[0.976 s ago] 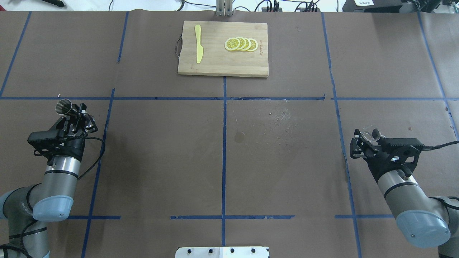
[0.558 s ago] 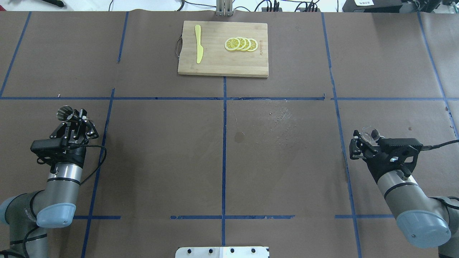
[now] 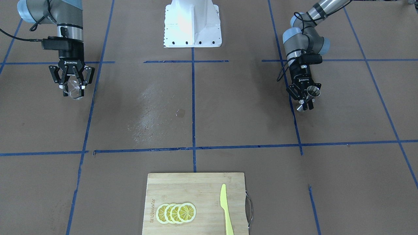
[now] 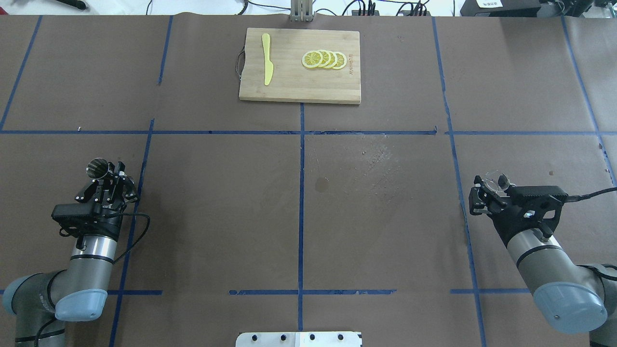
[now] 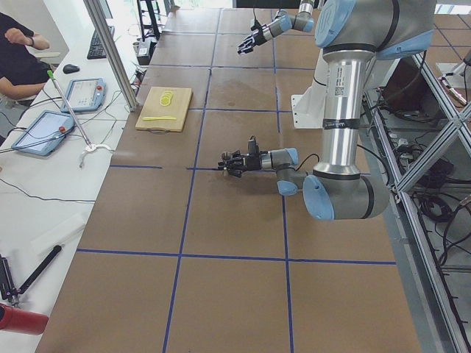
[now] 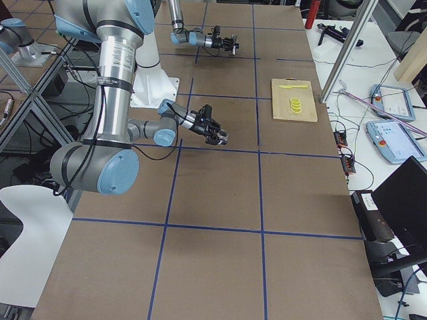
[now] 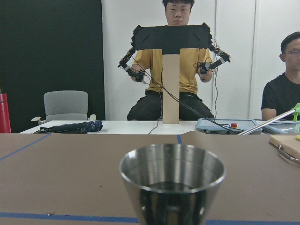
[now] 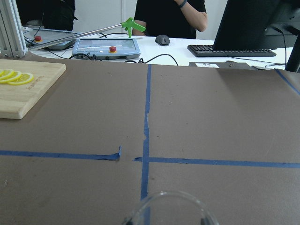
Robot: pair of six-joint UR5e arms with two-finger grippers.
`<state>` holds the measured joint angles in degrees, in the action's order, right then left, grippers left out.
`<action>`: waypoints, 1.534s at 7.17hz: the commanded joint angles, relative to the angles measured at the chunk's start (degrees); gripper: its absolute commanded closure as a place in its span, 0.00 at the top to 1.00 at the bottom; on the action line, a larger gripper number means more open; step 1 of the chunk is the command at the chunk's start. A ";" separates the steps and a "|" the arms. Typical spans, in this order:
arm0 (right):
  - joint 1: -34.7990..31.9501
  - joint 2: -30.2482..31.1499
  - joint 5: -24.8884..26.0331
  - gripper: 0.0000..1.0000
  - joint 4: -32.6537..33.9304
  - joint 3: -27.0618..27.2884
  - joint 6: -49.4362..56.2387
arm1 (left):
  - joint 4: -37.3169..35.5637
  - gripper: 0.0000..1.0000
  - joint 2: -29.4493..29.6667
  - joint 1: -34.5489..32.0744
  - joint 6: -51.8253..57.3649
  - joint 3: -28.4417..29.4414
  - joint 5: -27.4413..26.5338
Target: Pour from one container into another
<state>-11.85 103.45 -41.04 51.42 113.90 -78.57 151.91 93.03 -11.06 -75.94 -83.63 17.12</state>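
My left gripper is shut on a small steel cup, held upright low over the table's left part. The cup fills the bottom centre of the left wrist view and something dark shows inside it. In the front view the same cup sits in the left gripper. My right gripper is shut on a clear glass over the table's right part. The glass hangs in the right gripper, and only its rim shows in the right wrist view.
A wooden cutting board lies at the far centre, with lemon slices and a yellow knife on it. A pale spill mark and a small dark spot mark the brown paper near the middle. Operators sit beyond the far edge.
My left arm has drawn back toward the robot's base, carrying the steel cup nearer and slightly rightward. The right arm and glass have hardly moved.
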 commanded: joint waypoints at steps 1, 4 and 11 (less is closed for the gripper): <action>-0.01 0.00 0.00 0.00 0.00 0.00 -0.01 | 0.06 0.21 0.13 0.25 0.00 -0.04 0.02; -0.01 0.00 0.00 0.00 0.00 0.09 -0.01 | 0.06 0.28 0.13 0.25 0.00 0.04 0.11; 0.08 -0.18 0.00 0.00 0.00 0.09 0.08 | 0.06 1.00 -0.04 0.25 1.40 0.22 0.29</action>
<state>-11.78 103.29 -41.02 51.42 113.99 -78.56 151.96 93.05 -10.81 -75.14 -83.44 17.33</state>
